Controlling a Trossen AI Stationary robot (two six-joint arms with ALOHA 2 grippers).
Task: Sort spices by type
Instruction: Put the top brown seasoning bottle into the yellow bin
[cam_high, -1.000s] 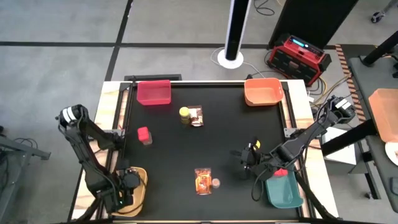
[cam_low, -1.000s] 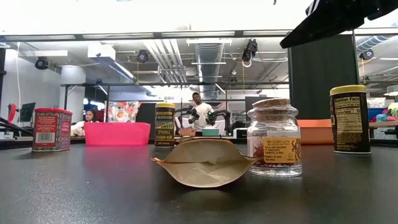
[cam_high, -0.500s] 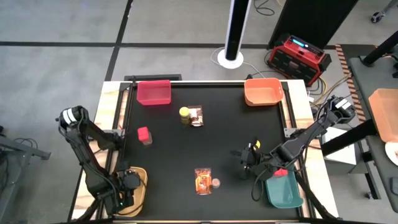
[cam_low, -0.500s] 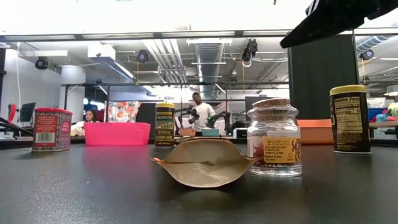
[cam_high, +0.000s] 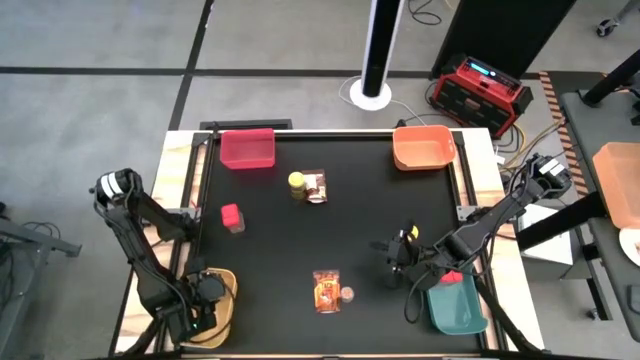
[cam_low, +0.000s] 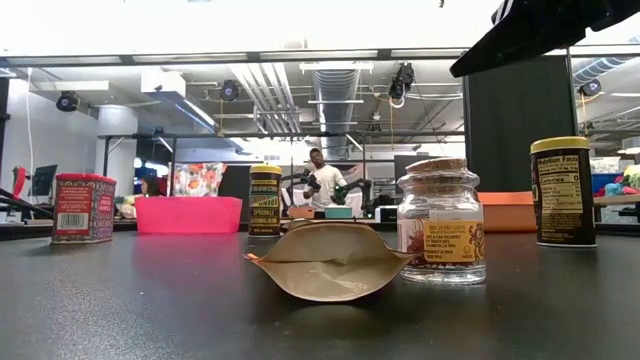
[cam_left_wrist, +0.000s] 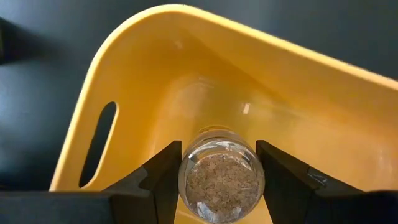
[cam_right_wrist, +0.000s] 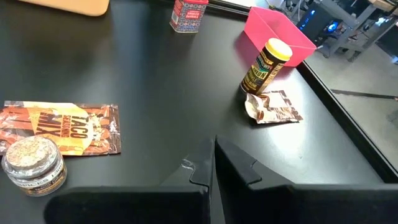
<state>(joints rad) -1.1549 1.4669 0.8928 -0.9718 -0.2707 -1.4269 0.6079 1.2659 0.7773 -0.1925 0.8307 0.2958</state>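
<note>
My left gripper (cam_high: 208, 292) hangs over the yellow bin (cam_left_wrist: 186, 74) at the near left, shut on a small round glass jar (cam_left_wrist: 221, 180) of brownish spice. My right gripper (cam_right_wrist: 213, 152) is shut and empty, low at the near right beside a yellow-lidded jar (cam_high: 409, 235). On the table stand another small jar (cam_right_wrist: 32, 160) by an orange packet (cam_right_wrist: 65, 127), a red container (cam_high: 232, 216), and a second yellow-lidded jar (cam_right_wrist: 266, 65) next to a brown packet (cam_right_wrist: 273, 106). My left gripper pinches the small jar's round body (cam_left_wrist: 184, 177) between its two fingers, one on each opposite side. The fingers point down into the yellow bin. The jar's round end faces the wrist camera. Whether the jar rests on the bin floor cannot be told.
A red bin (cam_high: 247, 148) stands at the far left and an orange bin (cam_high: 424, 147) at the far right. A teal bin (cam_high: 457, 308) sits at the near right under my right arm, with something red (cam_high: 452, 277) at its rim. The table's middle is bare black surface.
</note>
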